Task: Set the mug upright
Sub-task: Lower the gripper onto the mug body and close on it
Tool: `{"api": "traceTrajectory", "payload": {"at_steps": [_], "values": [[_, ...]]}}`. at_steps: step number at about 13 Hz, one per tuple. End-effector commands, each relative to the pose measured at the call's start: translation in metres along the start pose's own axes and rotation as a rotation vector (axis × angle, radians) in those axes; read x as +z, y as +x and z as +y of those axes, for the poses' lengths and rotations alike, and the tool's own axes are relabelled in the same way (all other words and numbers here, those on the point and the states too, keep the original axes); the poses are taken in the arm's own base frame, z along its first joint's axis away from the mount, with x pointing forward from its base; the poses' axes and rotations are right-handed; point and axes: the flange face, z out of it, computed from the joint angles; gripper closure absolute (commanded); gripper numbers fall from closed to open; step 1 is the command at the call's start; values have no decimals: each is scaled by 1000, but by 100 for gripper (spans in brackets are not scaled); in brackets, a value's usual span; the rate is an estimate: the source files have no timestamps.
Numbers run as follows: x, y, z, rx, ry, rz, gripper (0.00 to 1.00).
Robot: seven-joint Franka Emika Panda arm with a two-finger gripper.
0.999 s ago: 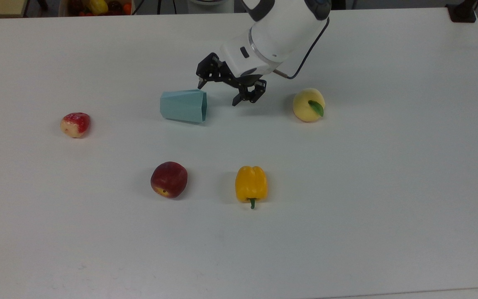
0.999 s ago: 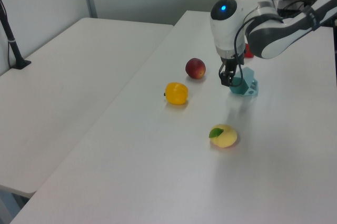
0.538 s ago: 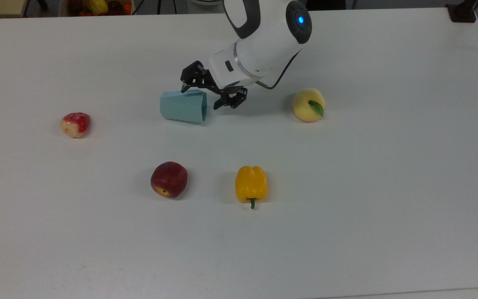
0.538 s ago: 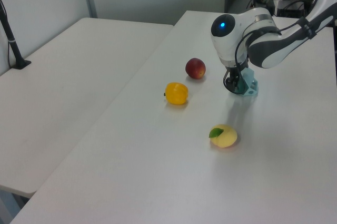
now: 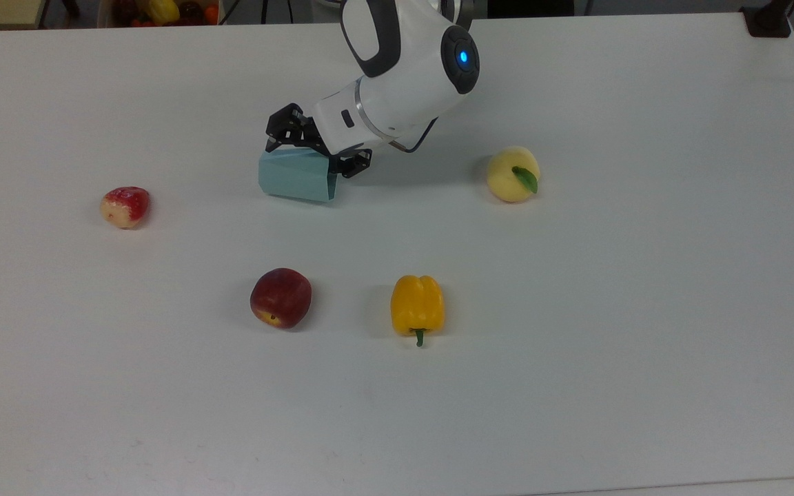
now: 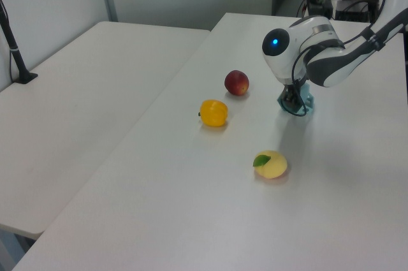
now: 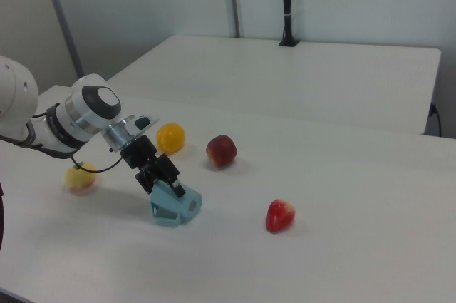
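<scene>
— Red and pale, a small fruit (image 5: 125, 207) is seen far out on the top view's left, on the white table (image 5: 645, 310). What is found next?

— Next, the mug (image 5: 293, 180) is found. It is pale blue and it is laid on its side, near the far middle of the table. It is not stood up yet.

— Which way is it pointed?

— Its long line is laid from the top view's left to the top view's right. The narrow bottom is turned to the top view's left. The wide mouth is turned to the top view's right.

— And where is the gripper (image 5: 311, 155) placed?

— It is held low at the mouth end of the mug, tipped over on a slant. Its two black fingers are spread apart, and nothing seems to be squeezed yet. One finger is seen by the far side of the mug, the other by the rim. In the right view, the gripper (image 7: 165, 180) is seen pressed close above the mug (image 7: 178, 209).

— So what is needed?

— Most likely the rim must be pinched, and then the mouth end must be swung up.

— What else is passed, going right?

— A dark red peach (image 5: 280, 297) and a yellow pepper (image 5: 417, 305) are set nearer the front. A pale yellow peach (image 5: 513, 173) is set past the arm. All are kept well apart from the mug.
</scene>
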Motion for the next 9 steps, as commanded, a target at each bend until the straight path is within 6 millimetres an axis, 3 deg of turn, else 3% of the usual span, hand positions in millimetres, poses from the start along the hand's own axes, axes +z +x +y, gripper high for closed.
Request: {"api": "traceTrajectory", "payload": {"at_steps": [1, 7, 9], "values": [[2, -3, 3, 9, 5, 26, 97], [-7, 1, 27, -10, 73, -7, 100], [-24, 11, 46, -6, 178, -34, 100]]}}
